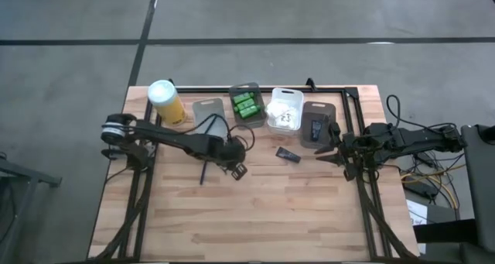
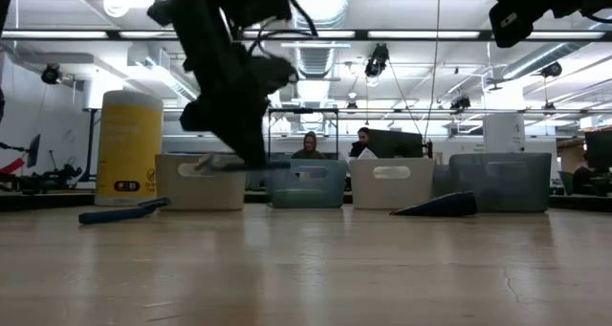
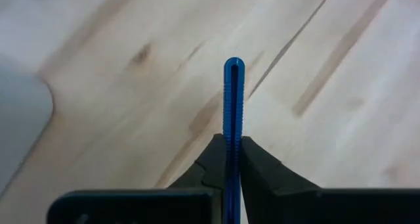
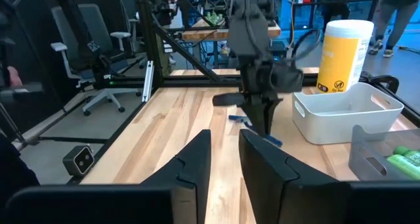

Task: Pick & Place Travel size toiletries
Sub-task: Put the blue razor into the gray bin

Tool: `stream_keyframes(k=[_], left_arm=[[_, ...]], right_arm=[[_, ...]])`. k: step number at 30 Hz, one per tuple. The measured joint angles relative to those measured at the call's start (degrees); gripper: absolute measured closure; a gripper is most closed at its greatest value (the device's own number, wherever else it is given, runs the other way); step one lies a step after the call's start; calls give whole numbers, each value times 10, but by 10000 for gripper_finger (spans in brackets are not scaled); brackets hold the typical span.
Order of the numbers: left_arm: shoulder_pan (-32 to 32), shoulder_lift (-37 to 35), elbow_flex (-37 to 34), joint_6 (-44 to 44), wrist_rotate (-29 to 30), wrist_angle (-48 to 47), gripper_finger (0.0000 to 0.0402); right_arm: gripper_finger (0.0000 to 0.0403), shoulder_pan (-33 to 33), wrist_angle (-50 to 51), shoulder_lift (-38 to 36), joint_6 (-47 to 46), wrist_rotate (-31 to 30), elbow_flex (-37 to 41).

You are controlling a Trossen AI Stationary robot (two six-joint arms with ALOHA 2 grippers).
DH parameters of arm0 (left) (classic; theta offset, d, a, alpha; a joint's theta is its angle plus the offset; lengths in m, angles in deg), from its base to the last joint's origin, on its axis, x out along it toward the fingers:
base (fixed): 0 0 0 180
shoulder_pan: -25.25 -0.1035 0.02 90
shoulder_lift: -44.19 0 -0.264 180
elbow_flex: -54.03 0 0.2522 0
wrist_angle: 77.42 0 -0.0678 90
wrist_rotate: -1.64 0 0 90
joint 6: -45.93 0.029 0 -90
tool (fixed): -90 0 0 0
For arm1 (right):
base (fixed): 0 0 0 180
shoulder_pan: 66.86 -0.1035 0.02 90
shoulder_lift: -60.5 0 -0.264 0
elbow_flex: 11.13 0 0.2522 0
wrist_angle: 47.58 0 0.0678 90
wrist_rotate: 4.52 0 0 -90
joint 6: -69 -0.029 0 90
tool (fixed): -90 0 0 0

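My left gripper (image 1: 234,165) hovers over the middle of the table, shut on a dark blue razor (image 3: 233,92). A second blue razor (image 1: 204,171) lies flat on the wood just left of it, also seen in the low view (image 2: 124,211). A small black tube (image 1: 288,154) lies on the table in front of the bins. Green tubes (image 1: 246,106) fill the clear bin, and white packets (image 1: 284,113) sit in the white bin. My right gripper (image 1: 334,151) waits open above the table's right part, touching nothing. My left gripper pinches the blue razor's ribbed handle (image 3: 232,142) between its two fingers. The handle runs along the fingers, and its rounded free end (image 3: 233,65) sticks out past the fingertips. The razor is lifted clear of the table (image 2: 277,164).
Along the far edge stand a tall yellow canister (image 1: 165,101) and four bins: grey (image 1: 207,111), clear (image 1: 255,92), white (image 1: 288,95), dark grey (image 1: 317,109). A black frame (image 1: 352,101) borders the table. Bare wood spans the near half. People sit in the room behind.
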Motion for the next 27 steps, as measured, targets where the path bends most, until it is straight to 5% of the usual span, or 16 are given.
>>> stream_keyframes(k=[16, 27], left_arm=[[0, -98, 61, 0, 32, 3, 375], [-10, -110, 59, 9, 48, 2, 375]], right_arm=[[360, 0, 0, 0, 0, 0, 0], [333, 0, 0, 0, 0, 0, 0]])
